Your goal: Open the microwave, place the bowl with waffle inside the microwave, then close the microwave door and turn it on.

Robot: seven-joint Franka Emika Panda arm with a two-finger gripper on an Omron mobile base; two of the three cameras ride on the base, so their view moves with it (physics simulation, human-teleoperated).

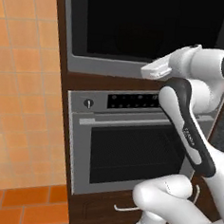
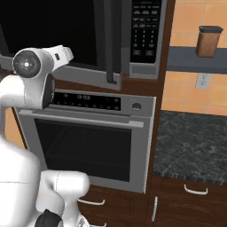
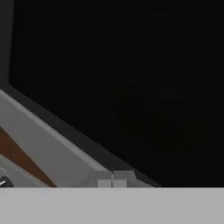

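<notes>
The microwave [image 2: 146, 66] is built in above the oven, with a keypad strip [image 2: 145, 31] on its right. The microwave door [image 1: 139, 25], black glass in a grey frame, stands slightly ajar, and its dark vertical handle [image 2: 110, 44] runs beside the keypad. My gripper [image 3: 113, 180] is shut with nothing between its fingertips. It is close in front of the lower grey frame of the door [image 3: 52, 144]. The white hand [image 1: 155, 69] is at the door's bottom edge, left of the handle. The bowl with waffle is out of view.
A silver oven [image 1: 130, 148] with a horizontal bar handle [image 2: 80, 119] sits directly under the microwave. A dark stone counter [image 2: 190, 146] lies to the right, with a brown jar [image 2: 208, 41] on a shelf above it. Drawers with metal pulls [image 2: 196, 190] sit below.
</notes>
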